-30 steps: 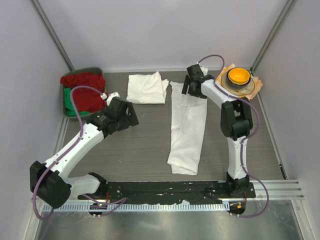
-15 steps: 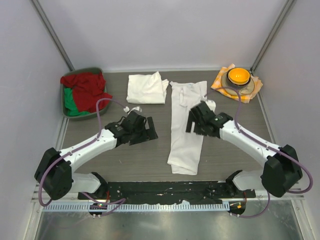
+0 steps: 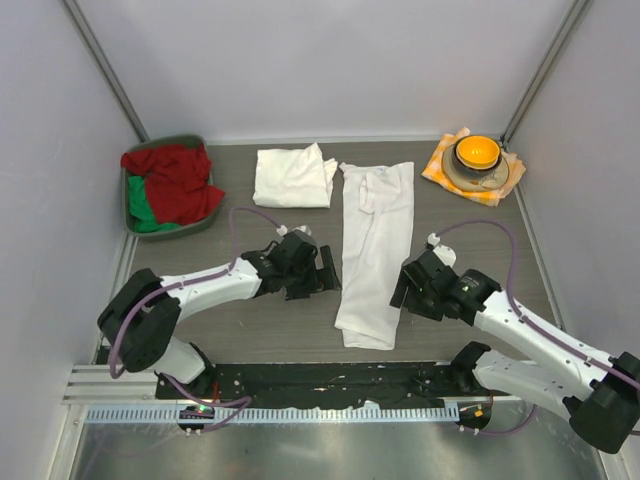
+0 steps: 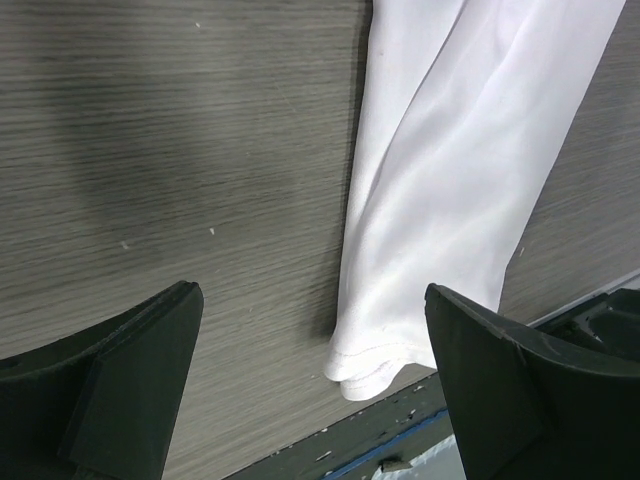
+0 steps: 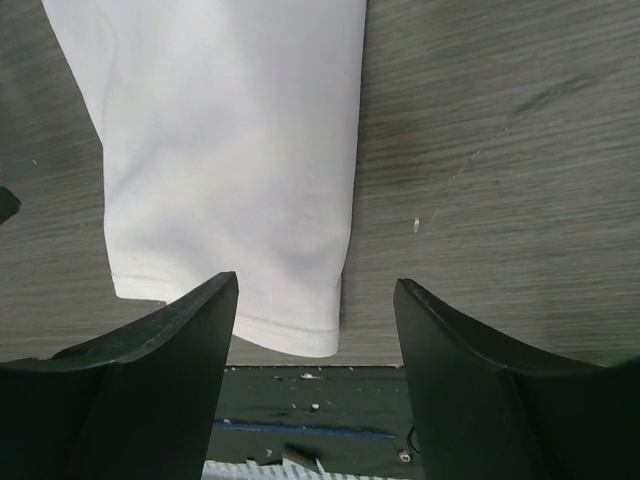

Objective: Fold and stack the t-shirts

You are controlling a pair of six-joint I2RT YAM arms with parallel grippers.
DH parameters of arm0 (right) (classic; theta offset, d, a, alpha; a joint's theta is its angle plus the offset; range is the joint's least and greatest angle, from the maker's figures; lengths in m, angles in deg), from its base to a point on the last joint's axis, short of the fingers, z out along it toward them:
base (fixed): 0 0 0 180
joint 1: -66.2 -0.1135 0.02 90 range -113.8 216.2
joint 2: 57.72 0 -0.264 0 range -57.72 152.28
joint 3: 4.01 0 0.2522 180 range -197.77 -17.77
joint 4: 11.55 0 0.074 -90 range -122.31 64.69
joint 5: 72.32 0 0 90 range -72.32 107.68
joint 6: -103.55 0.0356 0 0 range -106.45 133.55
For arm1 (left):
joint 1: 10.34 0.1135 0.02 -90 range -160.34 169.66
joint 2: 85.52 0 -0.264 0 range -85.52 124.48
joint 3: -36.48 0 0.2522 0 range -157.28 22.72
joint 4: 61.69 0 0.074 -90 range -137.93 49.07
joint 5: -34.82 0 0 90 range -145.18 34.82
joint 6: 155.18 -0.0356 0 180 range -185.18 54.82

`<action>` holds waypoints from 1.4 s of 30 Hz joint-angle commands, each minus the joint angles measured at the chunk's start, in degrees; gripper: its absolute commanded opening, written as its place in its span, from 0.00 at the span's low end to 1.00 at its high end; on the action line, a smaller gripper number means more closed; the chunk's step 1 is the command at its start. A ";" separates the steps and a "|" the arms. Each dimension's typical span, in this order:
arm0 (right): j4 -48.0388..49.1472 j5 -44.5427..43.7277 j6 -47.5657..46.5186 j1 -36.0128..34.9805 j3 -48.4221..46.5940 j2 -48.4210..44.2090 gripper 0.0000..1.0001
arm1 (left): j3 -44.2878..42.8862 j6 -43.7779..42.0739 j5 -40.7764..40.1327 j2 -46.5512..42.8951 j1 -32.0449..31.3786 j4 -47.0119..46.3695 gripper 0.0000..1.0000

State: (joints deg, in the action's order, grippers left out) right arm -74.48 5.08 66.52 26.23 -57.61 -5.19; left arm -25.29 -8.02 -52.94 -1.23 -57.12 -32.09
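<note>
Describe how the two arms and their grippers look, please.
The left arm and right arm have white links joined by black joints. The left gripper and right gripper are black, each with two broad, wedge-shaped matte fingers. A thin purple cable loops along each arm. No markings are visible.

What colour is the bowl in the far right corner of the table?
The bowl is orange; the top external view shows it best.

No readable text, label, brand or number anywhere (the t-shirts [image 3: 375,250] are plain white).
</note>
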 commanded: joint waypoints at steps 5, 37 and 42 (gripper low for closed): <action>-0.49 1.53 8.37 -5.65 3.88 -1.65 0.65 | -1.39 2.86 2.42 5.00 -2.61 -6.78 0.98; 9.36 0.56 11.72 -12.07 8.02 9.25 0.25 | 1.87 2.16 -0.22 1.84 -2.70 -5.38 0.98; 5.76 -1.02 11.63 -12.07 6.70 7.76 0.10 | 1.95 2.07 -0.22 1.75 -2.70 -5.03 0.98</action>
State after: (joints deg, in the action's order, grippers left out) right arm -66.24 6.37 77.71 14.49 -48.97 4.12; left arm -23.85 -5.59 -52.35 2.79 -59.73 -36.83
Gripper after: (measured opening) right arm 0.142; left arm 0.978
